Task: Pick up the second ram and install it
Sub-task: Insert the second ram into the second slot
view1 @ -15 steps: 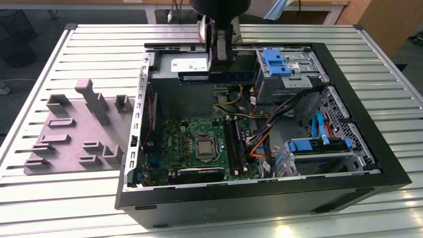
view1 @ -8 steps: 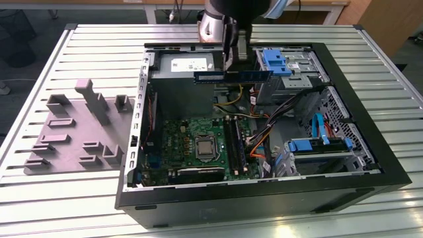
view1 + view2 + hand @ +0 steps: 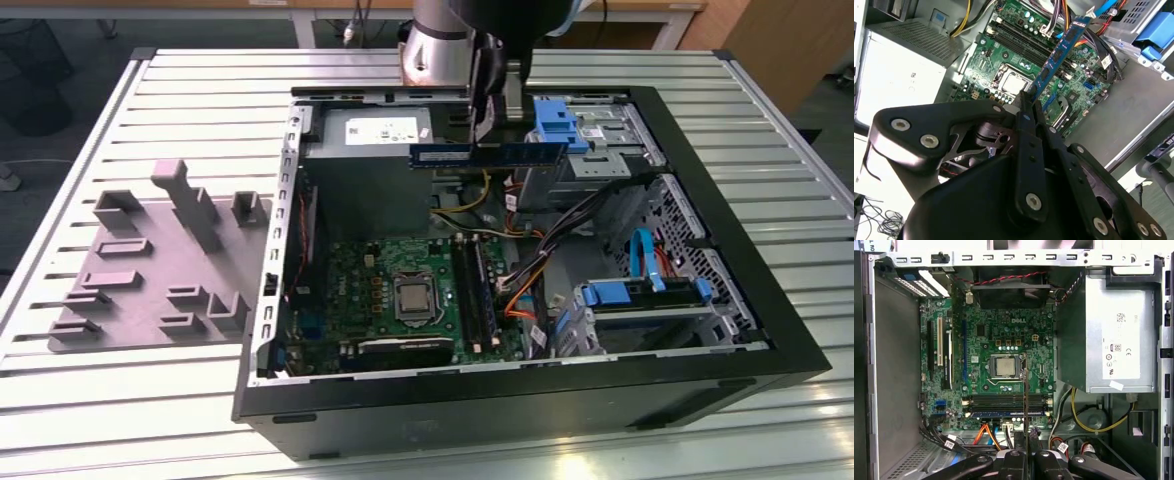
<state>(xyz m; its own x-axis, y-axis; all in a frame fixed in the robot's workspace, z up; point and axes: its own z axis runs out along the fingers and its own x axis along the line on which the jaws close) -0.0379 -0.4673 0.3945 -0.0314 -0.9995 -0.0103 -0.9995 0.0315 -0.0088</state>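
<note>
The second ram [image 3: 489, 155] is a long dark-blue stick with black chips. It hangs level above the open computer case, over the gap between the power supply and the motherboard [image 3: 400, 290]. My gripper [image 3: 483, 142] is shut on its top edge near the middle. In the second wrist view the second ram [image 3: 1061, 50] juts out from the gripper [image 3: 1027, 102] over the board. In the first wrist view the second ram [image 3: 1025, 390] shows edge-on as a thin line crossing the memory slots [image 3: 1004, 401], held by the gripper [image 3: 1025, 452].
The grey power supply [image 3: 367, 130] fills the case's far corner. Bright blue drive brackets [image 3: 561, 120] and a drive cage [image 3: 641, 295] line the exterior view's right, with cables between them and the board. A grey fixture block [image 3: 160, 260] stands outside the case on the slatted table [image 3: 134, 400].
</note>
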